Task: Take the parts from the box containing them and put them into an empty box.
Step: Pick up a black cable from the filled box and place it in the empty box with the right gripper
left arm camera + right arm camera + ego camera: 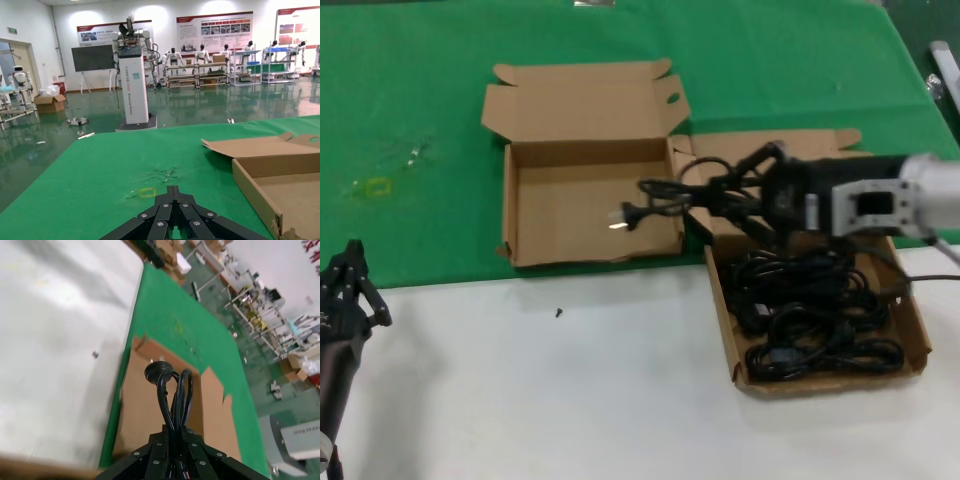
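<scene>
right gripper (745, 190) gripping cord (665, 198), above empty box (535, 252)

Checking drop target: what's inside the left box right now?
The left box shows a bare cardboard floor. The right gripper holds a cord over its right edge, so that strip of floor is hidden. The other cords lie in the right box.

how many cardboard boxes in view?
2. Empty box open on the green cloth; box of power cords to its right. The right gripper holds one cord over the empty one.
</scene>
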You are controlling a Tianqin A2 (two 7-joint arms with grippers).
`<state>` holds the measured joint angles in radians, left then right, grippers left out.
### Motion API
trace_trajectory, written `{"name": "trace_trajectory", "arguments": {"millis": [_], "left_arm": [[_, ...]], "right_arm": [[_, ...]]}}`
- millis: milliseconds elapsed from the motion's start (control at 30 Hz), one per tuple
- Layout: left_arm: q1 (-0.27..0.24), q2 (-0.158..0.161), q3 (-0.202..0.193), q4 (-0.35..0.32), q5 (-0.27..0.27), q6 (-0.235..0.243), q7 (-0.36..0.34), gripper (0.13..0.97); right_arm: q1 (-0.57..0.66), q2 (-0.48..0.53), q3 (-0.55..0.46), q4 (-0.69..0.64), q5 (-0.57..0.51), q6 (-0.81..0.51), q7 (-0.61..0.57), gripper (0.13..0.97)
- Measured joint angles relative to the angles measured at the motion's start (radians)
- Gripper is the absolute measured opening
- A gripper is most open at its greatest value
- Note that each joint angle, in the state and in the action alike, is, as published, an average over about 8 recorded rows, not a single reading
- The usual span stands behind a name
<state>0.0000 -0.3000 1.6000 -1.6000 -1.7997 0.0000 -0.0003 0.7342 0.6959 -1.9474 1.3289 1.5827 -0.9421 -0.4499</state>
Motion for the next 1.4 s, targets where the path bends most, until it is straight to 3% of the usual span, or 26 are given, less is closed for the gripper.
{"name": "trace_trajectory", "arguments": {"millis": [367,633,1033,1400], "left_arm": [[0.0,0.0,0.0,0.0,0.0,0.0,0.0,0.142],[0.0,0.0,0.0,0.0,0.0,0.0,0.0,0.142],[0.0,0.0,0.0,0.0,0.0,0.0,0.0,0.142],[0.0,0.0,0.0,0.0,0.0,0.0,0.0,0.142]], "right_arm": [[0.084,-0.167,-0.078,-0.081,-0.059,0.058,-0.002,0.182],[0.149,-0.288,-0.123,-0.22,-0.083,0.089,-0.077,0.182],[0.237,-0.457,-0.124,-0.521,-0.069,0.162,-0.331,0.182],[0.327,-0.571,-0.054,-0.848,-0.01,0.202,-0.626,0.181]]}}
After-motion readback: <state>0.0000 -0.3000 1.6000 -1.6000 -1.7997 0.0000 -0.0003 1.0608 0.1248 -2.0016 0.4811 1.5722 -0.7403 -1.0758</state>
